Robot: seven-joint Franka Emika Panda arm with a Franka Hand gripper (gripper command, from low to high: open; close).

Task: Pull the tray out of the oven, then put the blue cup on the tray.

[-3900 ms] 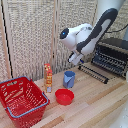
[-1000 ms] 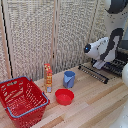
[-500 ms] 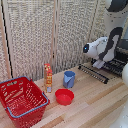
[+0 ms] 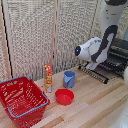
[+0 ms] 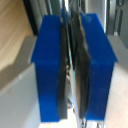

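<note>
One blue cup (image 4: 69, 79) stands upright mid-table, handle not discernible, the red bowl just in front. At its 3 o'clock lies the oven's open door — long axis running along the front of the oven (image 4: 119, 56) at the exterior view's right. The gripper (image 5: 73, 70) has its blue fingers (image 5: 50, 67) nearly together — whether on the tray's edge, I cannot tell.

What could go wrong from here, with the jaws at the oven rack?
1. In the wrist view the gripper looks nearly shut on something thin; a shallow hold could slip mid-pull.
2. The tray is still held in the oven; pulling too far could tip it.
3. The blue cup stands near the open door's front edge and could get bumped.
</note>
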